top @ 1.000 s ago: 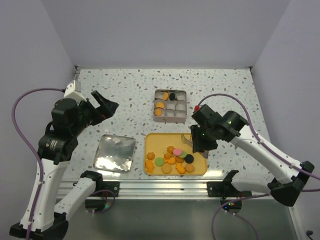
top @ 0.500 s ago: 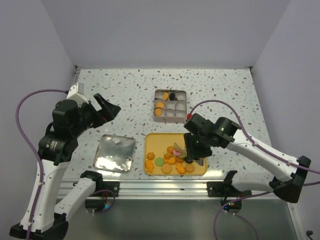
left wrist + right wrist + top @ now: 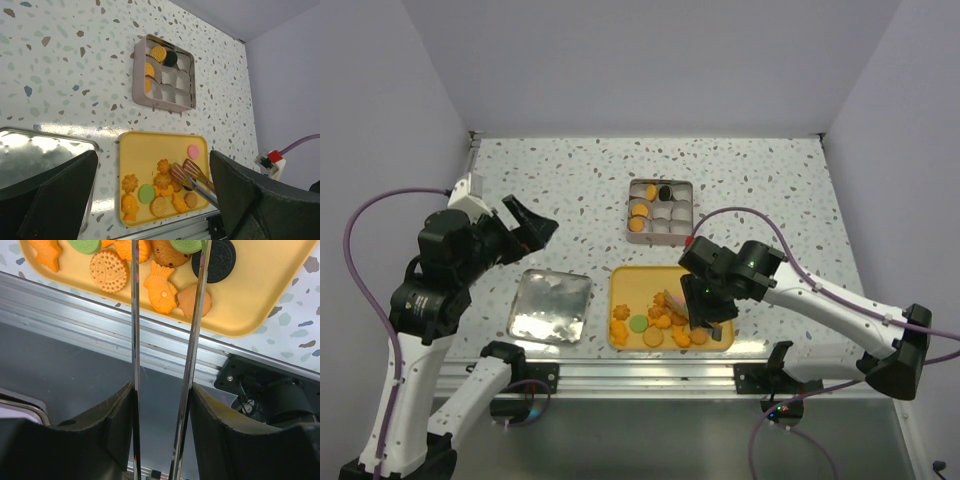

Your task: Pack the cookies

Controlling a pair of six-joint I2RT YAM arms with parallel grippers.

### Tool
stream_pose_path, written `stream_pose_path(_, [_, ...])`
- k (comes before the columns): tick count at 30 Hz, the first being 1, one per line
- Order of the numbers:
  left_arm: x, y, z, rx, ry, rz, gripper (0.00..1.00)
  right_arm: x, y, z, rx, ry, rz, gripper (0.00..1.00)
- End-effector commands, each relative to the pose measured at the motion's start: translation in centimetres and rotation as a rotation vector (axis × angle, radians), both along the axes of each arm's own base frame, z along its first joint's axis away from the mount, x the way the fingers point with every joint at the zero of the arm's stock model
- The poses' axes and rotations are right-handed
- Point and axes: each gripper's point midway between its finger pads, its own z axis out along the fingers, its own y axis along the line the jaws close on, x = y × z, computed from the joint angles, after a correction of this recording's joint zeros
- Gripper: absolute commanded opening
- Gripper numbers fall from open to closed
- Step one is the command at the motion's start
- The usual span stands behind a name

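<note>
I judged it the pick-up step: my right gripper (image 3: 162, 415) pinched the tongs (image 3: 192, 175), tips parted over the cookies (image 3: 160, 187) in the middle of the yellow tray. My left gripper (image 3: 525, 225) hung spread and empty. Next I'd need to squeeze the tongs on one cookie.

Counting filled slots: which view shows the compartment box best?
Left wrist: the compartment box is large and unobstructed, its cups distinct. Top external shows it whole but smaller. Right wrist misses it entirely.

Shiny metal tongs (image 3: 134, 315) and lid (image 3: 550, 306); matt plastic tray (image 3: 640, 283) and cookies (image 3: 109, 271).
</note>
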Motion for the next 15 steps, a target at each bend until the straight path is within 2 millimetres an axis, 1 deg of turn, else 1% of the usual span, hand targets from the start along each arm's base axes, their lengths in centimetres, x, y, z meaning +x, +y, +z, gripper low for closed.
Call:
stream_pose_path(1, [-0.02, 0.08, -0.5, 0.009, 0.008, 0.003, 1.0, 0.01, 0.66, -0.2, 0.015, 0.001, -0.007, 0.49])
stream_pose_path(9, [0.07, -0.25, -0.9, -0.009, 0.017, -0.006, 1.0, -0.15, 0.83, -0.49, 0.008, 0.004, 0.007, 0.48])
stream_pose_path(15, [0.18, -0.35, -0.81, -0.016, 0.016, -0.006, 1.0, -0.31, 0.82, -0.31, 0.008, 0.004, 0.014, 0.41])
